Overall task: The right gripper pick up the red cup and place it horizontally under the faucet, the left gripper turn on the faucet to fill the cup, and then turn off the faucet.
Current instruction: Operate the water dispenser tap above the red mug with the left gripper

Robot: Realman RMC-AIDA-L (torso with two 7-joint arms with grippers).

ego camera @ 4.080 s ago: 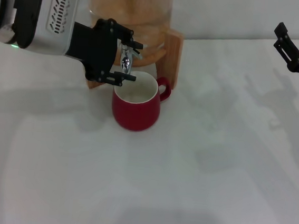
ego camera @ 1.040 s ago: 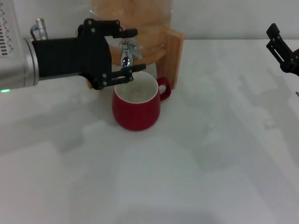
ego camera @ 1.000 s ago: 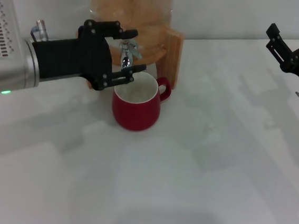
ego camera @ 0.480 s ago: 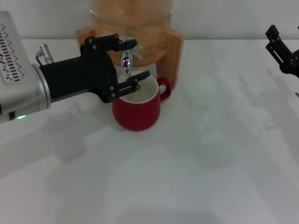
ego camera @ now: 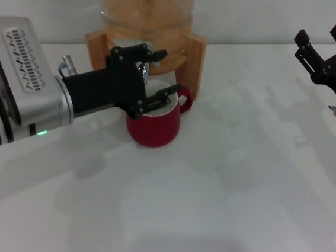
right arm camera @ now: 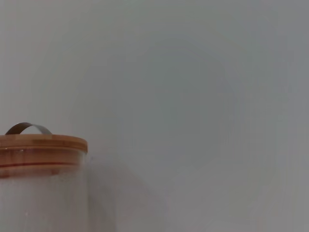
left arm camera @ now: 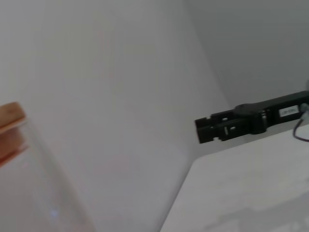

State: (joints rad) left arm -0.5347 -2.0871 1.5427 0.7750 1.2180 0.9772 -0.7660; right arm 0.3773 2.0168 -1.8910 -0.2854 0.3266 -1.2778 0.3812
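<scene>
- Head view shows you the left gripper (ego camera: 155, 77) reaching in from the left, its black fingers spread apart with one above and one below the faucet (ego camera: 142, 70), so it brackets the spigot without clamping anything.
- The red cup (ego camera: 155, 120) stands upright on the white table (ego camera: 222, 185), right under the faucet and against the wooden frame of the drink dispenser (ego camera: 148, 23), with its handle turned toward the frame's right post.
- Judging by this, the cup is placed and you are working the lever; whether liquid is running is not visible from here.
- Bring the upper finger squarely onto the lever and push it through its own arc, rather than dragging the whole spigot sideways.
- Keep the lower finger, which hangs over the cup's rim, off the ceramic; a nudge there could shift the cup out from under the spout.
- Watch the white inside of the cup for the level, and close the lever with room to spare.
- Leave the right gripper (ego camera: 330, 49) where it is, raised at the far right, well apart from the cup, its fingers spread and holding nothing.
</scene>
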